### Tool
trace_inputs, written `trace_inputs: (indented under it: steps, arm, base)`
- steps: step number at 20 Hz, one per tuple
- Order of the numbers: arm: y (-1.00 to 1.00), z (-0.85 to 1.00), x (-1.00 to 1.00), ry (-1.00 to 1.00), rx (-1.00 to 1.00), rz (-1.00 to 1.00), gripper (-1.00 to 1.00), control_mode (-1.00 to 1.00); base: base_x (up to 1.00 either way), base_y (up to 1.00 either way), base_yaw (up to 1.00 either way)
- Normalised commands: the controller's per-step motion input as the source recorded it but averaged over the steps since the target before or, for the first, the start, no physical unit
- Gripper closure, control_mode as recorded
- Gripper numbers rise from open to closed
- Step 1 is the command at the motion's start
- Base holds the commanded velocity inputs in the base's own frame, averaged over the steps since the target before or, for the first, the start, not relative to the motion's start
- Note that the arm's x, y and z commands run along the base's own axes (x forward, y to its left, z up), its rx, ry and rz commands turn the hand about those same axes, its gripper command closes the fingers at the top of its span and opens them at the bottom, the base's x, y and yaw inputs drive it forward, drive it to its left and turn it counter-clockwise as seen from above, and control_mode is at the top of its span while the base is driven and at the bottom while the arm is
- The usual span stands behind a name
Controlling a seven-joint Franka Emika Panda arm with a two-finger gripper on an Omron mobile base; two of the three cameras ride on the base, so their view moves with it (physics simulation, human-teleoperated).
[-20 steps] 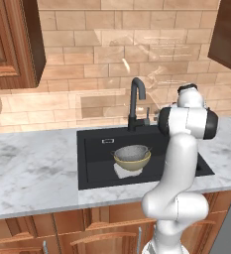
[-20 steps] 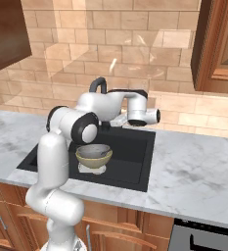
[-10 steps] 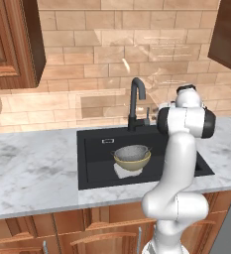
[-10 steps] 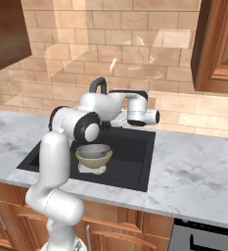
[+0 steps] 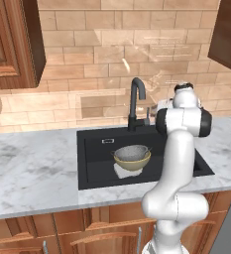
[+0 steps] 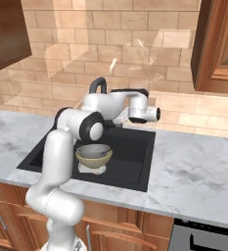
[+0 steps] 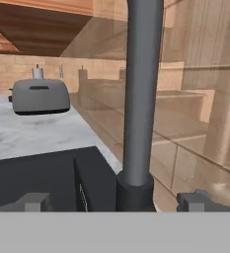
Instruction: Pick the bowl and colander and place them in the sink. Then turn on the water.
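Note:
The yellow-tan bowl (image 5: pixel 132 160) (image 6: pixel 93 157) sits inside the black sink (image 5: pixel 94 158) (image 6: pixel 130 147). The grey colander (image 5: pixel 132 151) (image 6: pixel 93 149) rests in the bowl. My gripper (image 7: pixel 116 201) is open, at the back of the sink. Its two fingertips (image 7: pixel 35 201) stand wide apart on either side of the dark faucet (image 7: pixel 141 99) (image 5: pixel 136 99), close to the faucet's base, and hold nothing. In the right base view my white hand (image 6: pixel 142 110) hangs over the sink's far right corner, right of the faucet (image 6: pixel 98 86).
A grey toaster (image 7: pixel 40 96) stands farther along the marble counter (image 5: pixel 32 173). The brick wall rises just behind the faucet. Wooden cabinets (image 5: pixel 10 44) (image 6: pixel 218 44) hang overhead on both sides. An oven front (image 6: pixel 203 238) shows at the lower right. A pale flat thing (image 5: pixel 123 171) lies under the bowl.
My hand has crept slightly toward the faucet. The bowl and colander have not moved, and the gripper has stayed open.

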Motion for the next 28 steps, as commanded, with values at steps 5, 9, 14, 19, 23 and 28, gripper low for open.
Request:
trace_inputs:
  steps: [5,9,14,19,23,28]
  arm:
    - [-0.24,-0.01,0.30,0.00,0.00,0.00,-1.00,-1.00]
    - [-0.25,-0.12,0.21,0.00,0.00,-0.01,-1.00,-1.00]
    - [0.00,-0.42,0.17,0.00,0.00,0.00,-1.00,-1.00]
    - [0.09,-0.46,0.21,0.00,0.00,0.00,-1.00,-1.00]
    - [0.09,-0.15,0.37,0.00,0.00,0.00,-1.00,-1.00]
    - [0.05,0.00,0.55,0.00,0.00,0.00,-1.00,-1.00]
  base:
    - [0.00,0.00,0.00]
    - [0.00,0.00,0.00]
    - [0.00,0.00,0.00]
    - [0.00,0.00,0.00]
    - [0.00,0.00,0.00]
    - [0.00,0.00,0.00]
